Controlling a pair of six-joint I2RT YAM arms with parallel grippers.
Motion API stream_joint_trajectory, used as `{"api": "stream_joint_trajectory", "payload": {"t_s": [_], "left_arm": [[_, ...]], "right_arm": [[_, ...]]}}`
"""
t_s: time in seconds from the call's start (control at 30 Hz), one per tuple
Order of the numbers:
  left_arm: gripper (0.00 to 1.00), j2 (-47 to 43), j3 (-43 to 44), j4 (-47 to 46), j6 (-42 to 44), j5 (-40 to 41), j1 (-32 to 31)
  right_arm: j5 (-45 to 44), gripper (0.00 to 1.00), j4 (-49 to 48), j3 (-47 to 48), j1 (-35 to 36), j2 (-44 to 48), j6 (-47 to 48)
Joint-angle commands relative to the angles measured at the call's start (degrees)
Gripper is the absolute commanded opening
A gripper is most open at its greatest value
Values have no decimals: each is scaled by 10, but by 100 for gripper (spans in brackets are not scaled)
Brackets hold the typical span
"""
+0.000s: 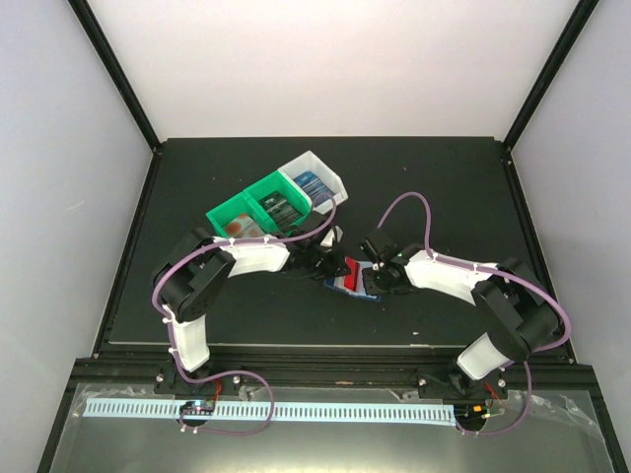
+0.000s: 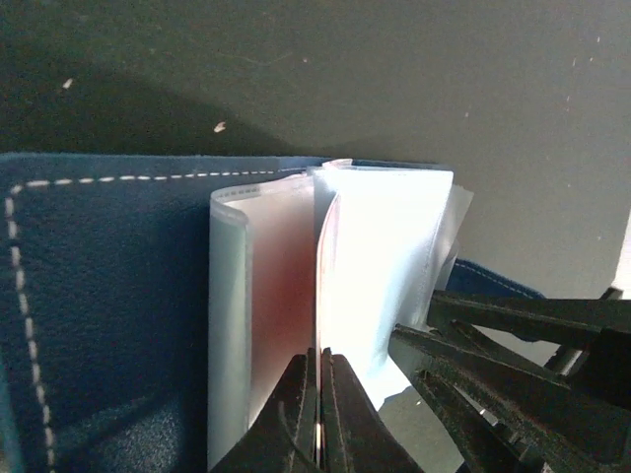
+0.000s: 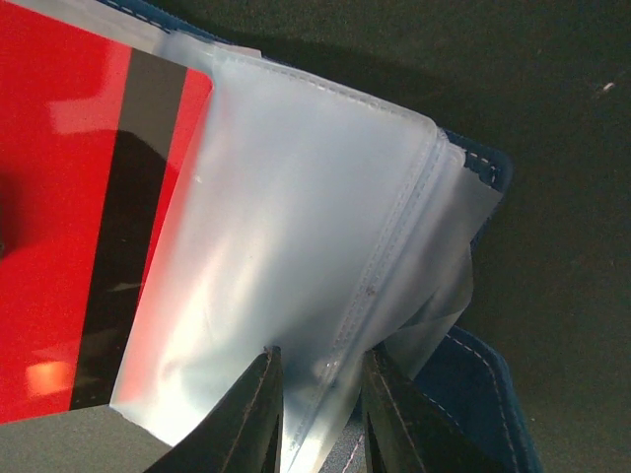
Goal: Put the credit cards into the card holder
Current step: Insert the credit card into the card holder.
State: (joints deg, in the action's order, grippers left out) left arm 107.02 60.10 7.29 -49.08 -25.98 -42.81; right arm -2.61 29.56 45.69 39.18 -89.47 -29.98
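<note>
Closest to us, the right gripper (image 3: pixel 320 367) pinches a clear sleeve (image 3: pixel 296 217) of the card holder (image 2: pixel 108 315), which lies open mid-table between the arms. The left gripper (image 2: pixel 317 372) is clamped on a thin edge we take to be the red card (image 3: pixel 89 197), part-way into the plastic. If a corner snags the seam or the sleeve slips, we judge the pocket could buckle and the card could skid out.

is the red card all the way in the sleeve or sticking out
Partly in. In the right wrist view most of the red card is bare, and only one edge lies under the clear sleeve.
</note>
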Motion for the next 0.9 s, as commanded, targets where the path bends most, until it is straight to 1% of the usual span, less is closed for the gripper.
{"api": "stream_joint_trajectory", "payload": {"t_s": [0.0, 0.23, 0.33, 0.5, 0.57, 0.87], "left_arm": [[2, 21, -32, -44, -55, -4, -7], [2, 35, -63, -115, -114, -49, -5], [2, 34, -66, -116, -124, -48, -2], [2, 5, -98, -115, -147, -11, -1], [2, -4, -102, -98, -150, 3, 0], [2, -15, -122, -104, -170, 16, -1]], "right_arm": [[13, 25, -18, -27, -1, -28, -7], [10, 24, -17, -26, -1, -25, -6], [11, 24, -18, -28, -1, -23, -7], [10, 24, -19, -28, -1, -22, -6], [10, 25, -20, -29, -1, -22, -6], [11, 25, -24, -31, -1, -27, -7]]}}
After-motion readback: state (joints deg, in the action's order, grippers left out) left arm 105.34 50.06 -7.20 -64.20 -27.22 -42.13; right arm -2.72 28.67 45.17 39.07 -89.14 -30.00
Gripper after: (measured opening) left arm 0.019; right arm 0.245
